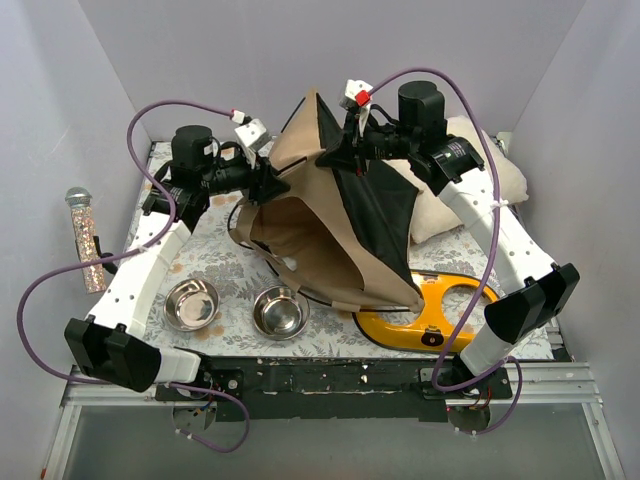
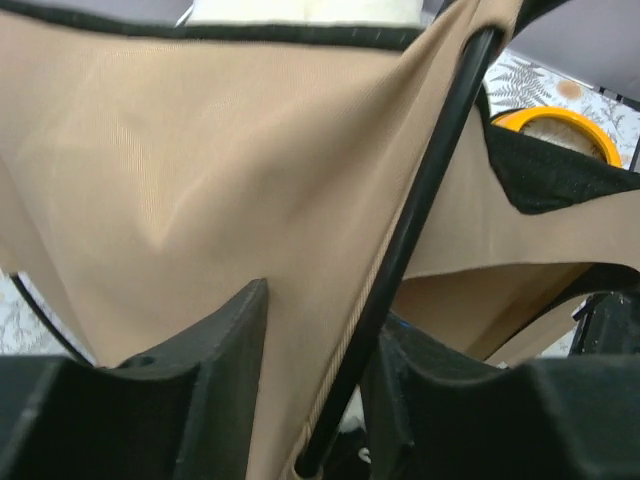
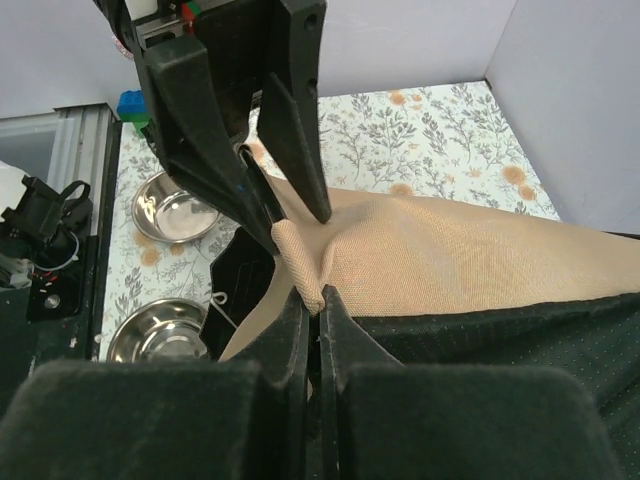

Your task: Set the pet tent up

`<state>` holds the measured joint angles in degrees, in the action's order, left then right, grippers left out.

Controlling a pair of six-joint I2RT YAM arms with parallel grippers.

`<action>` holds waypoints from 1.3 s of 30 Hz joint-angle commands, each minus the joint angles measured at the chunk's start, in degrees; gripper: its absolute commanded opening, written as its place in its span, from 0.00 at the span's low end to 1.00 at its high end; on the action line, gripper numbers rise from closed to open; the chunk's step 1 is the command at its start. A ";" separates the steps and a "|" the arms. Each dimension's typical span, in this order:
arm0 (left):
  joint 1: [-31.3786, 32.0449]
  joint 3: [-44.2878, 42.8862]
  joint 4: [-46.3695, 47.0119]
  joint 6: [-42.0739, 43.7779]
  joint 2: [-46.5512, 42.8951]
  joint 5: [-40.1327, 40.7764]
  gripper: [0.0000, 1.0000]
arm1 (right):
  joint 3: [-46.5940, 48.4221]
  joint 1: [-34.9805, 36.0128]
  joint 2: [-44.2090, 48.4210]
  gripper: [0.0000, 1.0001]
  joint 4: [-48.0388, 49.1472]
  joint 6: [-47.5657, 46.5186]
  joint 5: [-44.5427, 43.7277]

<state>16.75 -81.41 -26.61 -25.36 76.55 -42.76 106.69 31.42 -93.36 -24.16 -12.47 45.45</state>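
Pet tent (image 1: 330,240) — half-raised, mid-table on the floral cloth (image 1: 215,255), grey walls (image 1: 250,50) close round. My right gripper (image 3: 315,300) pinches tan fabric tight, high up. My left gripper (image 2: 323,305) straddles fabric and black rod (image 2: 420,200) — clamped or not, can't tell.
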 commanded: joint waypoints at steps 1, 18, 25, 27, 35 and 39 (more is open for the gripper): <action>-2.42 0.81 -6.44 3.57 -4.21 2.51 0.34 | 1.23 -0.13 0.37 0.01 -1.76 -1.07 -1.42; 3.72 -0.59 -14.96 14.82 2.45 4.35 0.00 | 5.28 -0.04 -0.24 0.04 -7.21 -5.98 2.09; 5.48 -1.91 -17.33 17.36 5.44 7.34 0.00 | 6.07 0.92 -0.24 0.06 -10.89 -12.13 2.71; 6.01 -2.44 -17.07 17.89 5.80 7.52 0.00 | 6.68 1.54 -0.85 0.08 -13.00 -13.98 2.62; 8.30 -10.70 -14.53 10.98 6.42 9.09 0.18 | 5.02 3.30 -1.48 0.01 -6.53 -6.62 -2.28; 1.82 -7.64 -3.58 -1.67 1.07 6.30 0.62 | -0.85 -0.38 2.20 0.01 5.23 2.85 -3.35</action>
<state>23.07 -90.15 -40.16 -14.35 82.11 -34.92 110.59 32.49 -93.93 -29.95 -20.36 42.48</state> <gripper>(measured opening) 0.494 0.052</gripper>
